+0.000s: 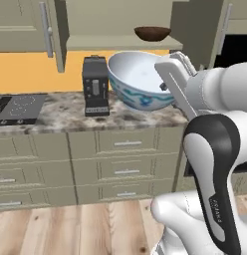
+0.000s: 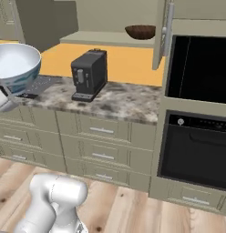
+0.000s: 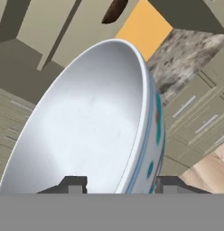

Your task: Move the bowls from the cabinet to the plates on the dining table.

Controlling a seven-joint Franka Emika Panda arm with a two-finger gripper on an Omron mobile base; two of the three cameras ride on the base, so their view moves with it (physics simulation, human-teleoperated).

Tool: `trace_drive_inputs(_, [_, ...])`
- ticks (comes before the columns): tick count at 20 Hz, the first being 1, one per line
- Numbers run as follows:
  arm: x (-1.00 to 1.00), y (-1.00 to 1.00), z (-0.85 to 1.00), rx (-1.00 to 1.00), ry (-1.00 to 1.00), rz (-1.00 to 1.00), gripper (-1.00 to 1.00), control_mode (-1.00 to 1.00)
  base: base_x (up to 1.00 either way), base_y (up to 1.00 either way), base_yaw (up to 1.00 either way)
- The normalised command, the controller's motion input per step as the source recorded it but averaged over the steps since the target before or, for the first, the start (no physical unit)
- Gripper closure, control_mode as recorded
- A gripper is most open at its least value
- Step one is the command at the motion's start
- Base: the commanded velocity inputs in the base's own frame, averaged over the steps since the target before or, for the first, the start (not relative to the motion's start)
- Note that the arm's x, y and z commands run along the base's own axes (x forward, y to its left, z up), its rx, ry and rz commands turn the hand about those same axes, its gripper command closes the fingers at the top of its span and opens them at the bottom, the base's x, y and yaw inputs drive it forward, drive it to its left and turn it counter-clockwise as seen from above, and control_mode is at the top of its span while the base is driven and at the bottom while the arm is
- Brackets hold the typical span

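The white bowl with blue pattern [image 1: 138,82] hangs tilted in the air above the speckled stone counter [image 1: 61,117], its rim clamped between the fingers of the gripper [image 3: 118,186], one inside and one outside the wall. The dark brown bowl [image 1: 152,33] rests on the shelf of the open cabinet [image 1: 115,44]. A black coffee machine [image 2: 89,74] stands on the counter beside a cooktop [image 1: 18,108], with drawers [image 2: 101,143] below, a black oven [image 2: 197,132] to the right, an orange wall behind and wood flooring. The arm hides part of the bowl's right rim in the left base view.
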Motion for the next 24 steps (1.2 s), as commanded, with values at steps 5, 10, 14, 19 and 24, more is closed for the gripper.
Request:
trace_drive_inputs(5, [0.0, 0.0, 0.0, 0.0, 0.0, 0.0, 1.0, 1.0, -0.57, 0.1, 0.46])
trace_drive_inputs(10, [0.0, 0.0, 0.0, 0.0, 0.0, 0.0, 1.0, 1.0, -0.26, 0.0, 0.46])
trace_drive_inputs(14, [0.0, 0.0, 0.0, 0.0, 0.0, 0.0, 1.0, 1.0, 0.0, -0.19, 0.42])
trace_drive_inputs(19, [0.0, 0.0, 0.0, 0.0, 0.0, 0.0, 1.0, 1.0, 0.0, -0.22, 0.35])
trace_drive_inputs(24, [0.0, 0.0, 0.0, 0.0, 0.0, 0.0, 1.0, 1.0, 0.0, -0.01, 0.45])
